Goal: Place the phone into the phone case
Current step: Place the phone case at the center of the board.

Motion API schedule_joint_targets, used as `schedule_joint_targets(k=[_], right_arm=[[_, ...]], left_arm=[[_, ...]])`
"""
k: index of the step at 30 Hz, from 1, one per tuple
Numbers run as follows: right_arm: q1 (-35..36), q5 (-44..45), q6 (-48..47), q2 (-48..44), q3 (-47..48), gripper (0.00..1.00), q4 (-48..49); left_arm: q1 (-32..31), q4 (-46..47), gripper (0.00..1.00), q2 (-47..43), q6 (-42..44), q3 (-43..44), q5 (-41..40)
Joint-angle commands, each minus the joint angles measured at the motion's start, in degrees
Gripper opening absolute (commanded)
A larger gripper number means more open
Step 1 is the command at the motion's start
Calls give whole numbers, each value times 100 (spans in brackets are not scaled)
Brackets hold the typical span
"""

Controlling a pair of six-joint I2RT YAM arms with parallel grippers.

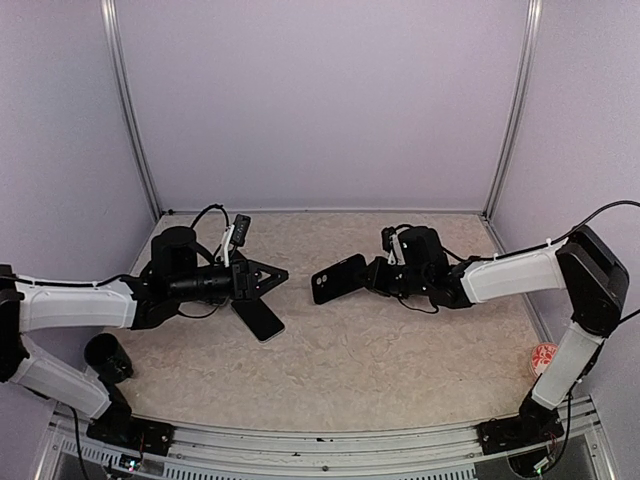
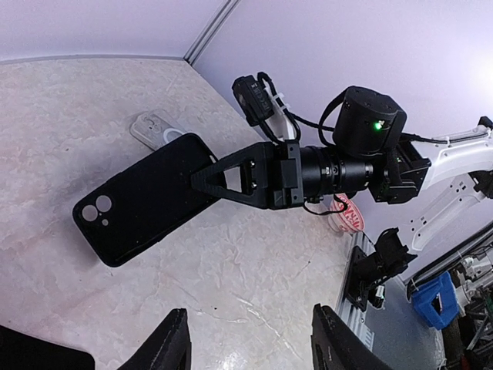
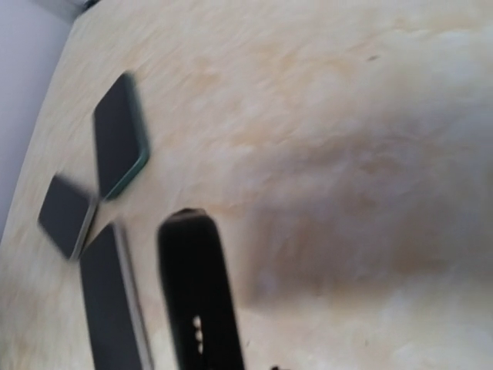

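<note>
My right gripper [image 1: 368,275] is shut on one short end of a black phone [image 1: 338,278] case and holds it above the table's middle. In the left wrist view the case [image 2: 146,196] shows its back with round camera holes, tilted down to the left. The transparent phone case [image 2: 158,129] with a white ring lies flat on the table just behind it. My left gripper [image 1: 268,278] faces the black case from the left, jaws open with only bare table between the fingertips [image 2: 173,343]. The right wrist view is blurred and shows the held case [image 3: 196,293] edge-on.
A dark phone [image 1: 258,318] lies under my left gripper. The right wrist view shows three dark slabs on the table, one green-edged [image 3: 119,142]. A red-and-white cup [image 1: 542,358] stands at the near right, and a black cylinder [image 1: 103,355] at the near left.
</note>
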Motion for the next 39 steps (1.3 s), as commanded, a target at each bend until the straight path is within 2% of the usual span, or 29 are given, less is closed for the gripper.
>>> schedule_joint_targets(k=[1, 8, 15, 19, 28, 35, 39], right_arm=[[182, 787, 660, 239, -45, 5, 447], [347, 815, 770, 531, 81, 12, 291], [464, 763, 584, 520, 61, 27, 78], [543, 769, 484, 422, -10, 35, -49], [633, 794, 191, 16, -204, 45, -463], [723, 972, -237, -204, -242, 58, -910], [726, 1124, -377, -266, -285, 61, -1098]], left_arm=[[-48, 240, 52, -106, -57, -136, -151], [-66, 272, 52, -78, -20, -159, -145], [-66, 400, 52, -31, -41, -231, -131], [-66, 459, 52, -1, -54, -267, -121], [-64, 485, 52, 72, -56, -245, -115], [-61, 578, 52, 193, -98, -252, -83], [-57, 600, 52, 208, -97, -247, -75]])
